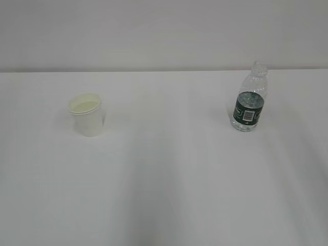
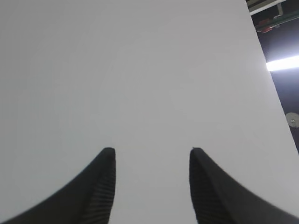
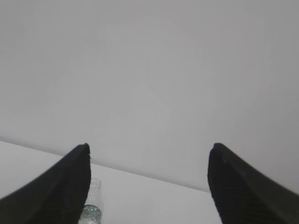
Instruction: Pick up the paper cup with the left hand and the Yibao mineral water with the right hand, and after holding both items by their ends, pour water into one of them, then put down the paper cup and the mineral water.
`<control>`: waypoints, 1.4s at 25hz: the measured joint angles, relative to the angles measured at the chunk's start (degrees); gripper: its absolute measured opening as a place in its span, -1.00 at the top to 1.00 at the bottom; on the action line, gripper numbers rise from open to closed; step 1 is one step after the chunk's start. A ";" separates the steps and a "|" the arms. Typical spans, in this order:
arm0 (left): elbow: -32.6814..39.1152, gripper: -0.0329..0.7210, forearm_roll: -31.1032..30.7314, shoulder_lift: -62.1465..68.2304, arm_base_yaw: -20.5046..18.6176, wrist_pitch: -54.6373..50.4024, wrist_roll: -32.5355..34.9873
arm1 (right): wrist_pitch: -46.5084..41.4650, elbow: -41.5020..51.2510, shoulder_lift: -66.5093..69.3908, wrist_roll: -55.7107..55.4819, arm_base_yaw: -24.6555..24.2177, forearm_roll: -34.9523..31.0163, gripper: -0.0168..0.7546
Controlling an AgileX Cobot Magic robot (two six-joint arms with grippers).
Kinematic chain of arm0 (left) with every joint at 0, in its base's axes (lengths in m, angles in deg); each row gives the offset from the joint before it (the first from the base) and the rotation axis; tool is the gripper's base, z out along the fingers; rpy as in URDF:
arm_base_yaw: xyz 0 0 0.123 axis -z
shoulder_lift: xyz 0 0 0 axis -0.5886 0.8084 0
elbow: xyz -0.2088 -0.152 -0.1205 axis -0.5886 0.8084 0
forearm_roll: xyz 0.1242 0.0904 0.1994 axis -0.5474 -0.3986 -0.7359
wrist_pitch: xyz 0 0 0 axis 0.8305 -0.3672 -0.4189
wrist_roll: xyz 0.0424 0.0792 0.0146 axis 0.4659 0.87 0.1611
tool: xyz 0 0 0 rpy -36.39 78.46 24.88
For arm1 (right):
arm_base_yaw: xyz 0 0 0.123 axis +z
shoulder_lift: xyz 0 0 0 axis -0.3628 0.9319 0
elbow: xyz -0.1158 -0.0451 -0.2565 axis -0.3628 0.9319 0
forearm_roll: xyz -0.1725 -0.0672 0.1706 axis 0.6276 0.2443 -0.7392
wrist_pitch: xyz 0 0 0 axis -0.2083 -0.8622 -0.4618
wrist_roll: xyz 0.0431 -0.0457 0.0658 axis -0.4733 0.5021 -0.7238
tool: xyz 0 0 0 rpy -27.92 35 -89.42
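cup: the cup (image 1: 87, 115) stands upright on the left of the table (image 1: 164, 195), mouth up, cream inside showing; nothing touches it
cup handling: judged light and thin-walled, easy to dent or tip; a gentle hold across the side wall below the rolled rim looks safest, firm enough that it does not slide when water goes in
left gripper: the left gripper (image 2: 152, 186) has its two dark ribbed fingers apart with nothing between them; its wrist view shows a bare white surface ahead and a bright lamp beyond its right edge, so the cup is not in its sights
space between: cup and bottle stand well apart with bare tabletop between them; neither arm shows in the exterior view
bottle: the bottle (image 1: 249, 98) stands upright on the right of the table, neck open with no cap seen, green label band round the lower body
bottle handling: clear ribbed plastic, judged springy and a little slick; with the neck open a hard squeeze could push water out, so a hold on the labelled body, kept upright until the pour, seems wise
right gripper: the right gripper (image 3: 149, 186) stands wide apart and empty; the bottle peeks in low by its left finger in the wrist view, off to one side
obstacles: none seen; the plain wall (image 1: 164, 31) lies behind the table
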 joint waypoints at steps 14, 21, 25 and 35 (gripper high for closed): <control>0.00 -0.06 -5.25 -6.98 0.00 -16.86 0.00 | -11.83 -5.13 -3.50 0.00 0.00 4.35 -0.58; -0.02 -0.04 -10.17 -9.24 3.78 -21.81 0.01 | -18.71 -10.24 -4.22 -0.10 0.00 8.47 -0.58; -0.02 -0.03 -9.89 -11.18 7.16 -25.68 0.01 | -20.34 -10.64 -5.16 -0.10 0.00 8.46 -0.58; -0.02 -0.03 -3.21 -14.75 11.15 -32.35 -2.83 | -25.87 -10.81 -10.15 -0.21 0.00 8.94 -0.58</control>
